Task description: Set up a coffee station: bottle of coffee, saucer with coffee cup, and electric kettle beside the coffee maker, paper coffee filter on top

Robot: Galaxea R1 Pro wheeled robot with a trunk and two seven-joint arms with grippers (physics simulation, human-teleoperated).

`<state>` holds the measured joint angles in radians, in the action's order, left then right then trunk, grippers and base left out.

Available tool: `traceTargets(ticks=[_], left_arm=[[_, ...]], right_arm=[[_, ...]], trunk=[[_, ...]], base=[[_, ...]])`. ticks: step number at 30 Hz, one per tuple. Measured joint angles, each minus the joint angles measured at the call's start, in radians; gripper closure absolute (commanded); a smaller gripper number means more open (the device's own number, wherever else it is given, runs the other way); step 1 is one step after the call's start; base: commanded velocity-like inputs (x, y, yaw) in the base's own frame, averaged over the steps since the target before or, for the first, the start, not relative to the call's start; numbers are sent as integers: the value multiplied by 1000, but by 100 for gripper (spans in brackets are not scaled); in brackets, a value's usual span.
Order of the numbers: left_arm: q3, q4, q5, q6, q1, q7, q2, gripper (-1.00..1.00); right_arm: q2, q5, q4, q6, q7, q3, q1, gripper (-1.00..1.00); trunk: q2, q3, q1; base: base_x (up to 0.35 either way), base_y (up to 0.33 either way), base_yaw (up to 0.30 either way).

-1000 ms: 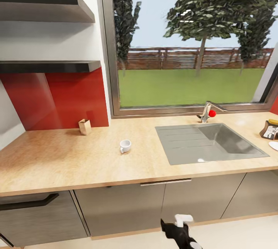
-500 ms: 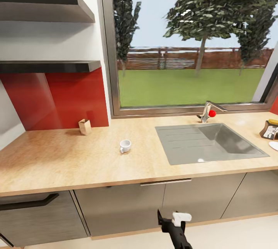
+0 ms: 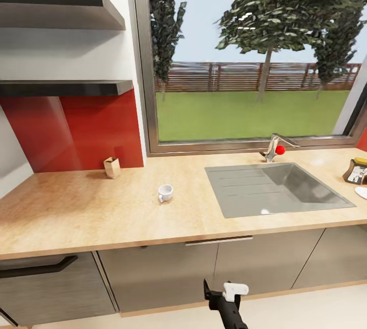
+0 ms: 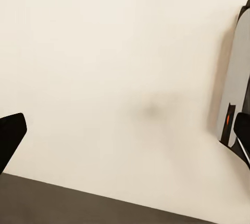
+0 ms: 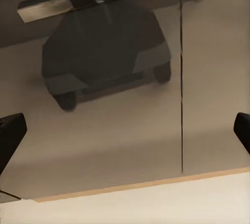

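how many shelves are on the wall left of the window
2. The upper shelf is the thicker one, high on the white wall; the lower shelf is thinner, just above the red backsplash. Both run out of frame to the left, so their contents may be hidden.

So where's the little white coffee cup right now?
In the head view, the coffee cup stands alone on the kitchen countertop, left of the sink and right of a small brown box by the red wall.

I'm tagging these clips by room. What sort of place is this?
A home kitchen, most likely: a wood-grain countertop with a built-in steel sink and tap, grey cabinet fronts below, and a small white cup.
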<state>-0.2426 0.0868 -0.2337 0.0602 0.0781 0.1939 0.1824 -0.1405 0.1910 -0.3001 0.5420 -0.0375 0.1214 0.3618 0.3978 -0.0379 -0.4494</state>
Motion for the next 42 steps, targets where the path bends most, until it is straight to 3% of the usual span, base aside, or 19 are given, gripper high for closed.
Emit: traceTargets(ticks=[14,29,42], left_arm=[[1,0,0,0,0,0,0,-100],[1,7,-4,-5,0,0,-1,-100],[0,12,0,-6,1,0,-2,-100]], right_arm=[[-1,1,-17,0,0,0,0,-100],[-1,3,-196,0,4,-5,0,-100],[0,4,-233,0,16,-6,0,-100]], trunk=[[0,0,0],[0,0,0],[0,0,0]], base=[[0,0,0],[0,0,0],[-5,0,0]])
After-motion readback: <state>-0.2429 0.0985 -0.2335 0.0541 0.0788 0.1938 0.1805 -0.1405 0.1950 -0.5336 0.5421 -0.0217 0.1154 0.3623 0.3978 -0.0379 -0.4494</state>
